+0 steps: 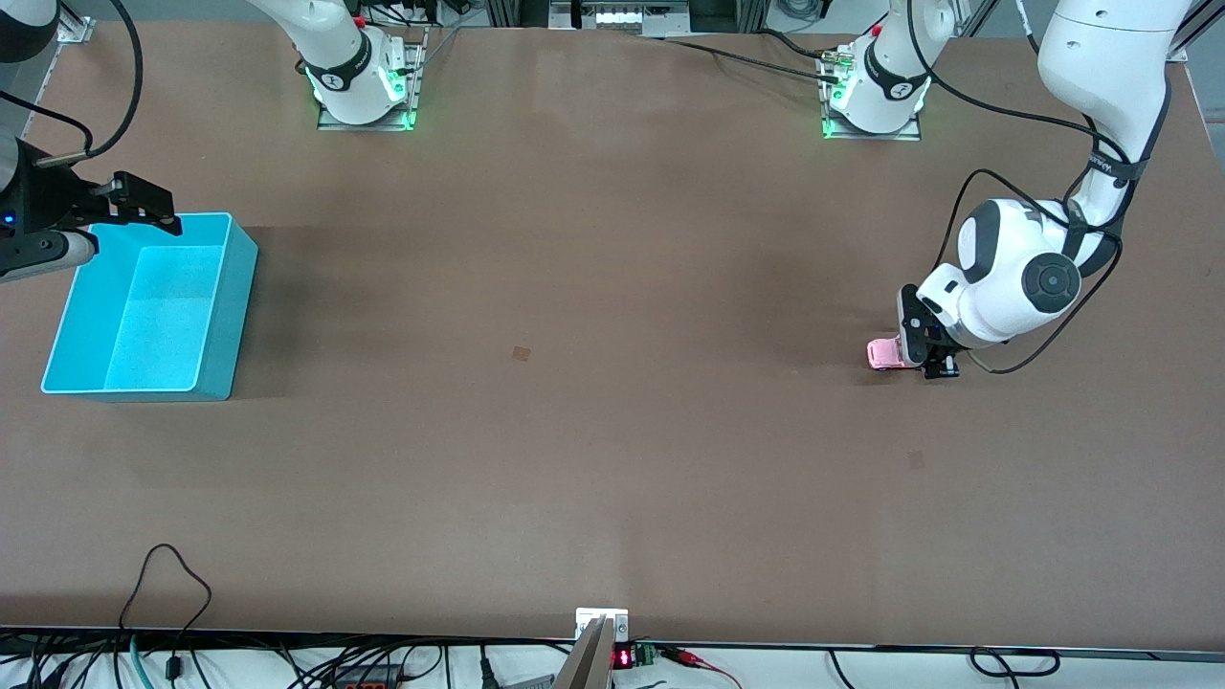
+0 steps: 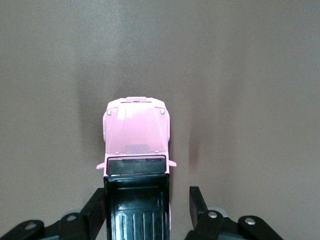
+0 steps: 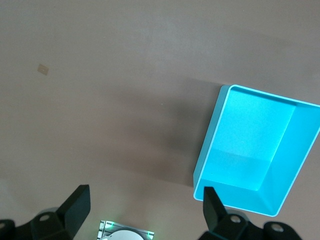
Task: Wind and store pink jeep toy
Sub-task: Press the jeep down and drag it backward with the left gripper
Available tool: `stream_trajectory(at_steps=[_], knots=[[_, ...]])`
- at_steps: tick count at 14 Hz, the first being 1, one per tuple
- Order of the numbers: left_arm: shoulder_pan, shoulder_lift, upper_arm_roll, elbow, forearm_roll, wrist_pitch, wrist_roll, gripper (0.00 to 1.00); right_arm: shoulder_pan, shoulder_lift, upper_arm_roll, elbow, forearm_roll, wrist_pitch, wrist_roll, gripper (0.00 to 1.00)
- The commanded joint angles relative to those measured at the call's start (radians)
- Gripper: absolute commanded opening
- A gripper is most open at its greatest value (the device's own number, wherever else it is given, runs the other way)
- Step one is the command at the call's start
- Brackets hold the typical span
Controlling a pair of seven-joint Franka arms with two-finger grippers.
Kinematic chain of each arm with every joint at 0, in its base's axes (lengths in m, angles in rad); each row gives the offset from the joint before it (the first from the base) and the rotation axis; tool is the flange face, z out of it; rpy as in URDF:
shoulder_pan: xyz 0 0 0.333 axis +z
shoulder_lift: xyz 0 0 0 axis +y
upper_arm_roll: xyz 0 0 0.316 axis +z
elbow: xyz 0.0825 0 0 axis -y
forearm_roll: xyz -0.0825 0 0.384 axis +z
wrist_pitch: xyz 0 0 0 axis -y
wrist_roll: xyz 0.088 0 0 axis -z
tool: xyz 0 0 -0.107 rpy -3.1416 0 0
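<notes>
The pink jeep toy (image 1: 882,353) stands on the brown table toward the left arm's end. In the left wrist view its pink hood (image 2: 136,132) points away from the camera and its black ribbed rear roof lies between the fingers. My left gripper (image 1: 926,356) (image 2: 148,192) is down at the table, open, straddling the jeep's rear. One finger (image 2: 97,205) is against the roof's side and the other (image 2: 197,200) stands a little apart. My right gripper (image 1: 144,206) (image 3: 145,190) is open and empty, held in the air over the edge of the cyan bin (image 1: 230,287).
The cyan bin (image 3: 210,145) is empty and sits toward the right arm's end of the table. Both arm bases (image 1: 364,77) stand along the table's edge farthest from the front camera. A small tan mark (image 1: 521,353) lies mid-table.
</notes>
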Motion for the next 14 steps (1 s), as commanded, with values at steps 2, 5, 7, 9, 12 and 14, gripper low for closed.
stream_trajectory(at_steps=[2, 5, 7, 9, 12, 14], knots=[[0.006, -0.012, -0.001, -0.022, 0.017, 0.006, 0.017, 0.50, 0.001, -0.009, -0.001, 0.000, 0.001, -0.014, 0.002, 1.00], [0.005, -0.012, -0.001, -0.022, 0.017, -0.001, 0.018, 0.45, 0.000, -0.009, -0.001, 0.000, 0.001, -0.012, 0.002, 1.00], [0.003, -0.012, -0.003, -0.021, 0.019, 0.000, 0.073, 0.45, 0.001, -0.009, -0.001, 0.000, 0.001, -0.014, 0.002, 1.00], [0.003, -0.005, -0.003, -0.015, 0.017, 0.008, 0.182, 0.43, 0.000, -0.009, -0.001, 0.000, 0.001, -0.014, 0.002, 1.00], [0.008, 0.000, -0.003, -0.010, 0.017, 0.008, 0.195, 0.38, 0.000, -0.009, -0.001, 0.000, 0.001, -0.014, 0.004, 1.00], [0.006, 0.012, -0.001, -0.010, 0.010, 0.018, 0.176, 0.36, 0.000, -0.009, -0.001, 0.000, 0.001, -0.014, 0.004, 1.00]])
